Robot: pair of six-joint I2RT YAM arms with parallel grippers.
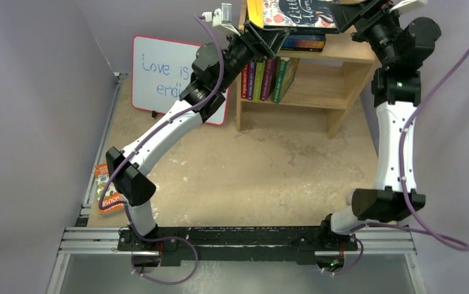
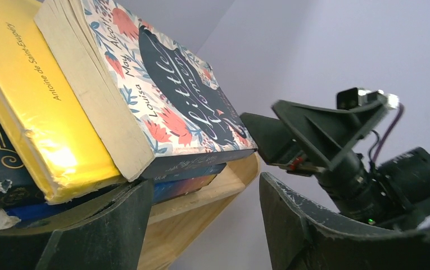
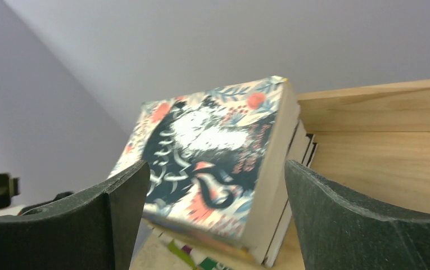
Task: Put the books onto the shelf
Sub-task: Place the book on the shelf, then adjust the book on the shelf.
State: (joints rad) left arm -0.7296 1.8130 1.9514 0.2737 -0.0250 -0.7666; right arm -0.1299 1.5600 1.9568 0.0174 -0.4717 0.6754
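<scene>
From above, the small two-tier light wooden bookshelf (image 1: 336, 67) stands at the far edge of the surface, right of the pink-edged whiteboard (image 1: 158, 73). Several bright thin paperbacks (image 1: 267, 78) stand upright at the left end of its lower tier. On the top tier a stack lies flat, the floral "Little Women" paperback (image 1: 296, 12) uppermost. One orange-covered book (image 1: 104, 187) lies alone at the surface's left edge, partly under the left arm. The left gripper (image 1: 268, 38) sits at the stack's left end, the right gripper (image 1: 348, 15) at its right.

In the left wrist view, the left jaws stand spread with nothing between them, just below the stack. A yellow paperback (image 2: 38, 112) lies beneath the floral one, both overhanging the shelf's front edge.

In the right wrist view, the right jaws are wide apart, the floral book framed between them but untouched.

These paperbacks look light and flexible, with glossy covers likely to slip; a pinch across the spine edge should hold better than one on loose pages. The overhanging stack could tip if nudged.
</scene>
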